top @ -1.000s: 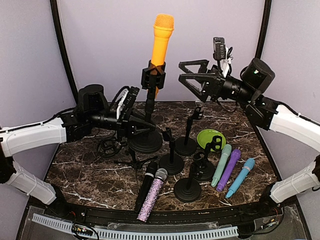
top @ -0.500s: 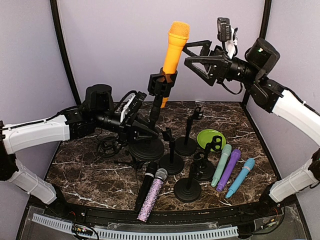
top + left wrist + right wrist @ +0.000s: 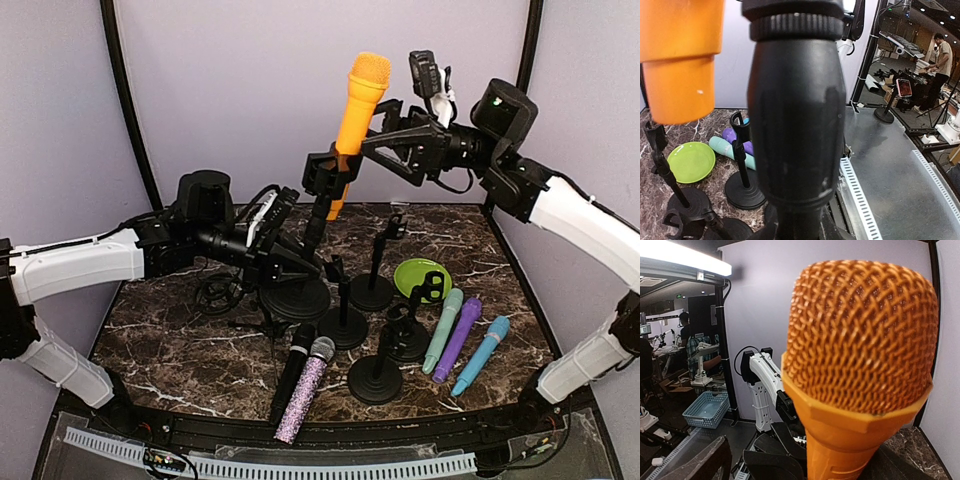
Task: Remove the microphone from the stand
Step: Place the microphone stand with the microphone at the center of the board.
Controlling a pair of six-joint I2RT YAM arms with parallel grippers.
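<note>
Clamping the tilted stand [image 3: 316,222] by its pole, the left pincer [image 3: 288,256] is closed tight. The right pincer [image 3: 372,132] has its jaws apart, flanking the orange microphone [image 3: 356,100], which sits in the stand's clip [image 3: 325,172] above the surface [image 3: 180,350].

Orange microphone [image 3: 680,60] cut off at top edge; stand pole [image 3: 797,125] blurred.

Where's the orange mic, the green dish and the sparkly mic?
Orange mic [image 3: 353,125], top view, on its handle.
Green dish [image 3: 412,270], top view, on its bare inside.
Sparkly mic [image 3: 303,398], top view, on its glittery handle.
</note>
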